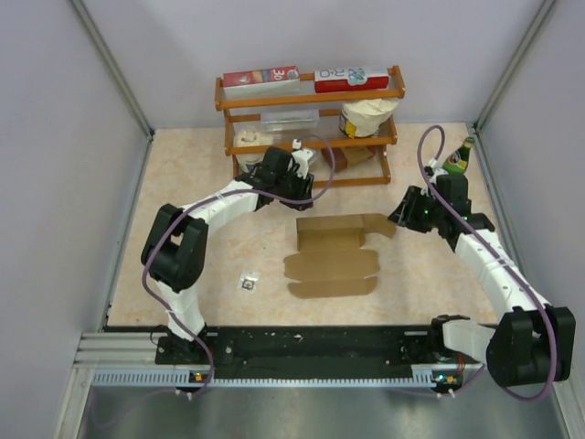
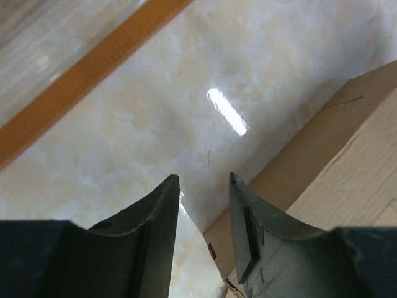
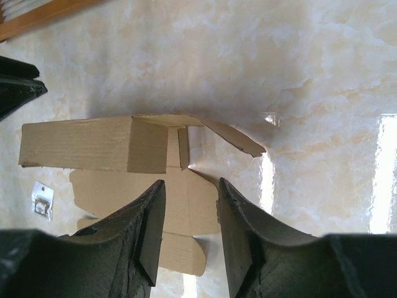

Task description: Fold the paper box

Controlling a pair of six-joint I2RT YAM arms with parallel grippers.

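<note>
The paper box (image 1: 331,263) is a brown creased cardboard sheet lying mostly flat in the middle of the table. Its far strip (image 3: 87,144) is partly raised, and a flap (image 3: 232,135) sticks out at the right end. My left gripper (image 1: 303,180) hovers just beyond the sheet's far left corner, by the shelf. In the left wrist view it (image 2: 201,180) is open over bare table, with the cardboard (image 2: 347,155) off to its right. My right gripper (image 1: 404,216) is at the sheet's right end. In the right wrist view it (image 3: 191,183) stands open above the cardboard, holding nothing.
A wooden shelf (image 1: 311,119) stands at the back with red-and-white cartons and bags on it. A green bottle (image 1: 462,155) stands at the back right. A small packet (image 1: 248,282) lies on the table left of the sheet. Walls close in both sides.
</note>
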